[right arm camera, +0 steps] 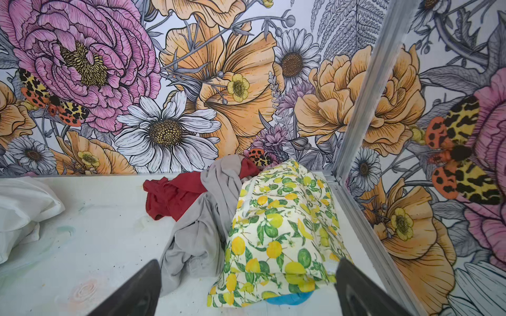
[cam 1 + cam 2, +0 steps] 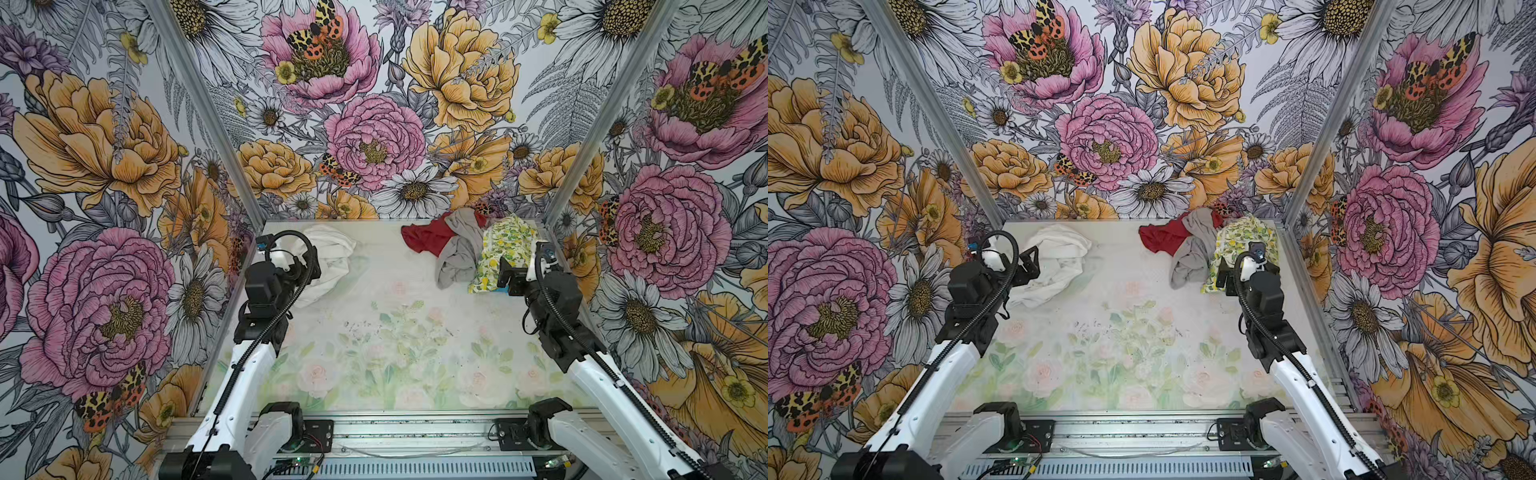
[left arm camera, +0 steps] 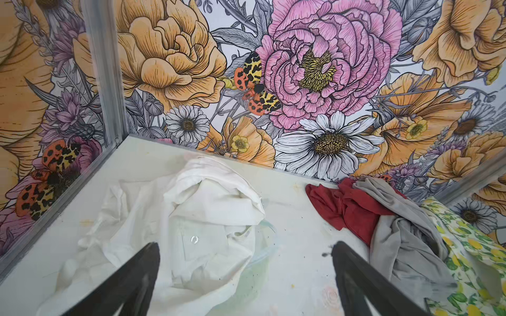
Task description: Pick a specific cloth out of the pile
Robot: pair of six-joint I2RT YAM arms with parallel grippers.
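The cloth (image 2: 332,253) (image 2: 1059,255) (image 3: 208,219) is a large plain white piece. It lies crumpled by itself at the far left of the table, apart from the pile (image 2: 469,249) (image 2: 1204,249). My left gripper (image 2: 305,266) (image 2: 1034,262) (image 3: 245,247) hangs open well above the cloth's near edge, holding nothing. The pile is in the far right corner: a lemon-print cloth (image 1: 282,219), a grey cloth (image 1: 202,235), a red cloth (image 1: 172,194) and a blue bit (image 1: 290,298) under the lemon print. My right gripper (image 2: 505,274) (image 2: 1223,276) (image 1: 247,264) is open and empty at the pile's near side.
The table (image 2: 395,332) has a faint flower print. Flower-patterned walls close it in at the back and both sides, with metal corner posts (image 2: 582,166) (image 2: 208,124). The arm bases sit on a metal rail (image 2: 415,432) along the front edge.
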